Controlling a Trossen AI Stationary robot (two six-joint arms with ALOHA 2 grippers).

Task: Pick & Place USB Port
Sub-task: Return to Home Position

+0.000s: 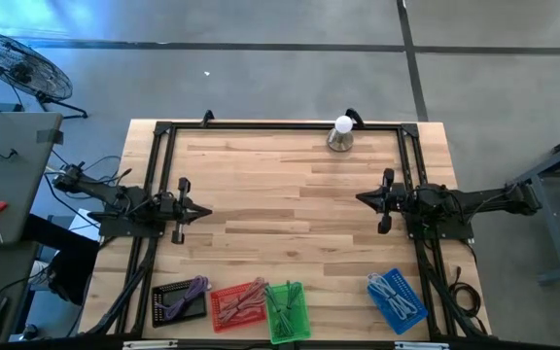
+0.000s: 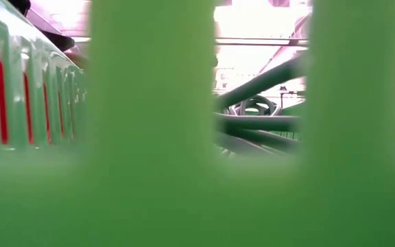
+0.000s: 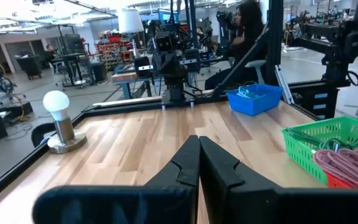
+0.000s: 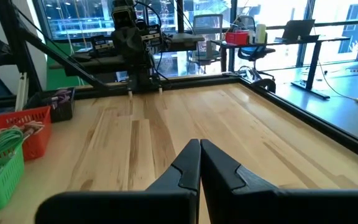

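Green bin [image 2: 149,103] bars fill my low view, blurred and hard up against that lens. Through the gaps I get only greenish cable loops inside it and some of the red bin at the left.

From overhead:
- Four bins sit along the near edge. From left to right they are the black bin [image 1: 163,292], the red bin [image 4: 37,137], the green bin, then a gap and the blue bin [image 3: 253,102], which is turned at an angle near the right rail.
- The green USB chargers [image 1: 285,309] lie in a tangle inside the green bin. The blue USB chargers [image 1: 394,297] lie inside the blue bin.
- Purple cables [image 1: 194,290] hang over the black bin's right side. Reddish cables [image 1: 241,299] are heaped in the red bin.
- A white bulb on a round metal base [image 1: 342,134] stands upright at the far edge, right of centre, well apart from the bins.

Arms:
- The left end effector [image 1: 206,211] is raised at the left side of the counter and points right. Its wrist camera shows the two dark fingers [image 3: 185,171] pressed together with nothing between them.
- The right end effector [image 1: 361,199] sits at the right side and points left, facing the other across bare wood. Its fingers [image 4: 188,168] are also closed tip to tip and empty.

Neither end effector is near any bin. A person [image 3: 247,25] is seated beyond the right arm in the left wrist view.
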